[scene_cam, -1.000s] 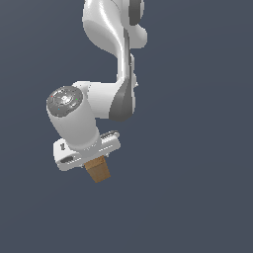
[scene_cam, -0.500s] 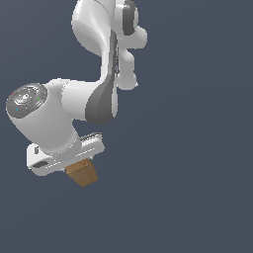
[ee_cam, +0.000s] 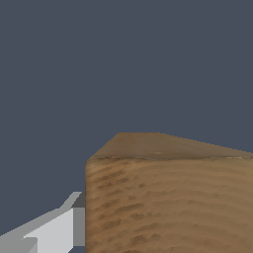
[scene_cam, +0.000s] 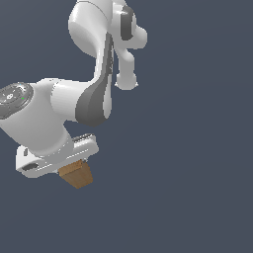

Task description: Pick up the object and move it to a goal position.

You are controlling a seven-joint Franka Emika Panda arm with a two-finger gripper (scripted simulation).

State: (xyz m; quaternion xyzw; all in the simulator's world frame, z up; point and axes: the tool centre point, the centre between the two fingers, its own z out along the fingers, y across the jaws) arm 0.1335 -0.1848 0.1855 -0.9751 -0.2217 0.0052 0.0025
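- Jaws: pinching the block (scene_cam: 76, 174). Exterior view shows the block seated directly under the gripper (scene_cam: 74, 170), its upper part tucked against the white gripper body; the fingers themselves are mostly hidden there.
- Wrist view: the block (ee_cam: 168, 197) fills much of the frame, close to the camera. One pale grey finger (ee_cam: 54, 227) lies flush against the block's side face, touching it. The opposite finger is out of frame.
- Block: tan-brown, wood grain visible on the large face in the wrist view, with a darker, smoother face above it. Box-shaped, narrower than the gripper body.
- Block location: held clear in the air below the gripper, in the lower part of the exterior view toward the exterior view's left. It sits tilted, not square to the frame. Nothing beneath it is touching it.
- Gripper body: white, elongated, tilted with its end toward the exterior view's left hanging lower.
- Wrist and arm (scene_cam: 94, 99): a large white cylindrical joint with a grey cap sits above the gripper at the exterior view's left edge. White links with dark grey joint bands rise from it to the top of the frame.
- Background (scene_cam: 197, 148): uniform dark blue-grey in both views; no surface edge can be made out.
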